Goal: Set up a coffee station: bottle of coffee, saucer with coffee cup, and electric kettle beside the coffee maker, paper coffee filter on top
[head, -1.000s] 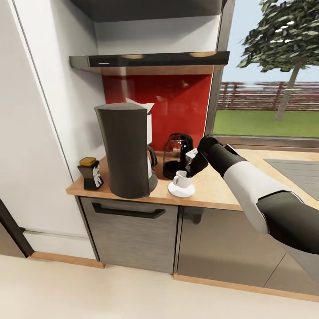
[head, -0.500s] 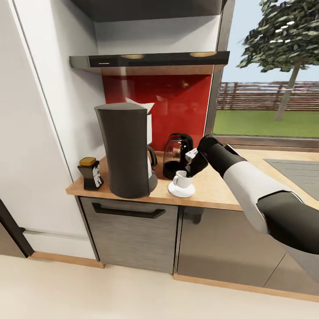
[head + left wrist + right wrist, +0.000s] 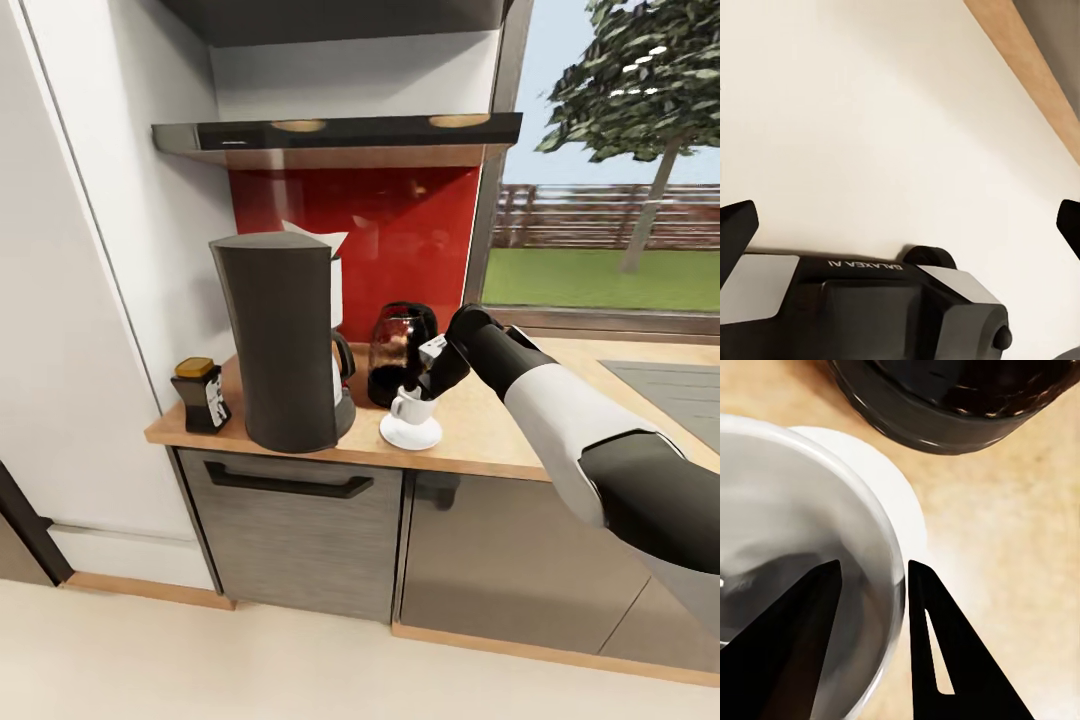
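Observation:
The dark grey coffee maker (image 3: pixel 285 340) stands on the wood countertop (image 3: pixel 490 432), and the white paper coffee filter (image 3: pixel 318 236) sticks up from its top. Left of it is the bottle of coffee (image 3: pixel 203 396). Right of it, the glass electric kettle (image 3: pixel 398 352) stands behind the coffee cup (image 3: pixel 411 406), which rests on the saucer (image 3: pixel 410 434). My right gripper (image 3: pixel 422 385) straddles the cup rim (image 3: pixel 894 585). One of its fingers (image 3: pixel 795 645) is inside and the other outside, open with a gap to the wall. My left gripper (image 3: pixel 900 225) is open over pale floor.
The black kitchen shelf (image 3: pixel 330 134) hangs above the red backsplash. A white tall cabinet (image 3: pixel 90 300) bounds the counter on the left. The sink (image 3: pixel 675 385) lies to the right, under the window. Dark cabinet fronts (image 3: pixel 290 530) stand below the worktop.
The head camera has shifted slightly, so the whole picture moved a little. The cup, saucer, kettle and my right arm hold their places.

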